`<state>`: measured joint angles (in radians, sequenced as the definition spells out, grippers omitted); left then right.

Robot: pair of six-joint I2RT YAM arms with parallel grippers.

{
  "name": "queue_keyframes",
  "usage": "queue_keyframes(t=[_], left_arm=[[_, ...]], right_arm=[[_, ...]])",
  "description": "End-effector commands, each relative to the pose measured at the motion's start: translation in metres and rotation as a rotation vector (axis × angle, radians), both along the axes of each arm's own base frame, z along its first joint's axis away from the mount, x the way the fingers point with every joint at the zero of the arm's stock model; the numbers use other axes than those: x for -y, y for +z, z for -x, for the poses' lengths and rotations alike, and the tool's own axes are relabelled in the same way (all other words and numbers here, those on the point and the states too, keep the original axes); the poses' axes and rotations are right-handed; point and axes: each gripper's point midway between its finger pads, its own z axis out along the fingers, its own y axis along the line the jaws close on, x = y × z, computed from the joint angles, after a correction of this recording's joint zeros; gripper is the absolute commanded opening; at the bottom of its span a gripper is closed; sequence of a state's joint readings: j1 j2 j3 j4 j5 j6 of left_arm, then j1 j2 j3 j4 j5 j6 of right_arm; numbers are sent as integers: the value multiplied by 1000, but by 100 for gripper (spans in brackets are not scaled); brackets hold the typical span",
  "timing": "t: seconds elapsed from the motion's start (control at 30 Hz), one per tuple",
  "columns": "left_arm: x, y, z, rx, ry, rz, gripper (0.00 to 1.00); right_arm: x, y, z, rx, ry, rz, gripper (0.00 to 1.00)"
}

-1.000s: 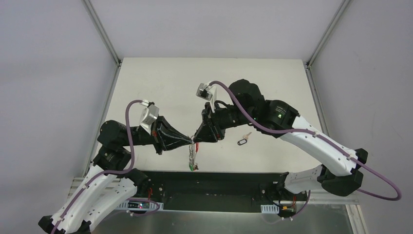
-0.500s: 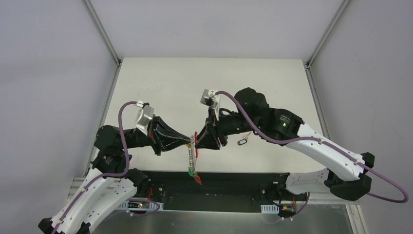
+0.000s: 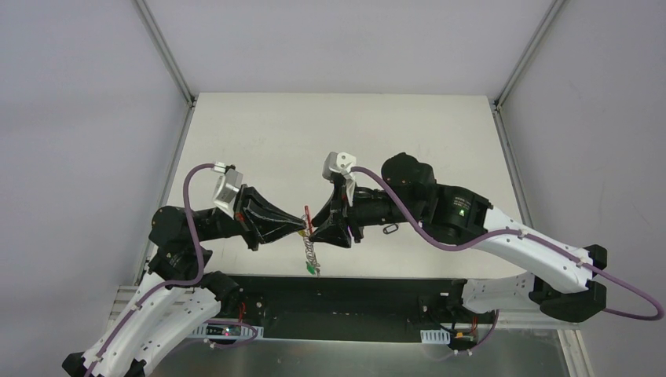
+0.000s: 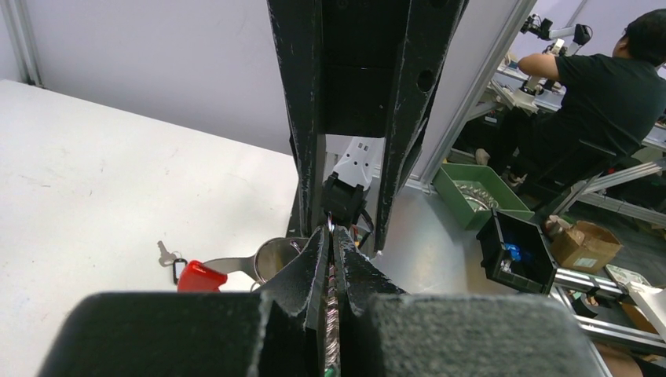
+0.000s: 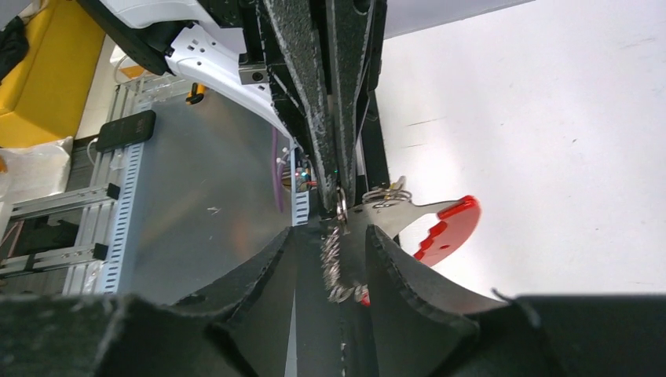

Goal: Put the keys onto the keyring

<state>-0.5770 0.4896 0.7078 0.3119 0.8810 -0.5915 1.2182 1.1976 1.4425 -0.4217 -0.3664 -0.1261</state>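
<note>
My left gripper [image 3: 303, 226] is shut on the top of the keyring [image 3: 311, 251], and its silvery row of loops hangs down between the arms. The left wrist view shows those loops [image 4: 331, 306] pinched between the closed left gripper [image 4: 331, 236]. A green tag [image 3: 312, 269] dangles at the bottom. The keyring's red curved piece [image 5: 449, 226] sticks out sideways on a flat silver strip. My right gripper [image 5: 342, 236] faces the left one tip to tip and is open, its fingers on either side of the loops [image 5: 331, 259] without gripping them. One key with a black tag [image 3: 390, 228] lies on the table.
The black rail [image 3: 353, 287] along the table's near edge lies just under the hanging keyring. The white table [image 3: 330, 141] stretches away behind both arms. A green bin [image 4: 471, 188] and a black box [image 4: 522, 247] stand off the table.
My right gripper has opened and let go of the keyring, and its arm has shifted slightly nearer. The left gripper stays shut while the hanging loops swing.
</note>
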Motion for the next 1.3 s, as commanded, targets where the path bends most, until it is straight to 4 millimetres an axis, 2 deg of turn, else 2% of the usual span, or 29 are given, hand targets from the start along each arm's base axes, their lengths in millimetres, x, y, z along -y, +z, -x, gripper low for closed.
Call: queue_keyframes(t=[0.0, 0.77, 1.27], left_arm=[[-5, 21, 10, 70, -12, 63, 0], [-8, 24, 17, 83, -27, 72, 0], [-9, 27, 23, 91, -41, 81, 0]], right_arm=[[0, 28, -6, 76, -32, -94, 40], [-8, 34, -2, 109, -7, -122, 35], [-13, 37, -2, 128, -6, -128, 18]])
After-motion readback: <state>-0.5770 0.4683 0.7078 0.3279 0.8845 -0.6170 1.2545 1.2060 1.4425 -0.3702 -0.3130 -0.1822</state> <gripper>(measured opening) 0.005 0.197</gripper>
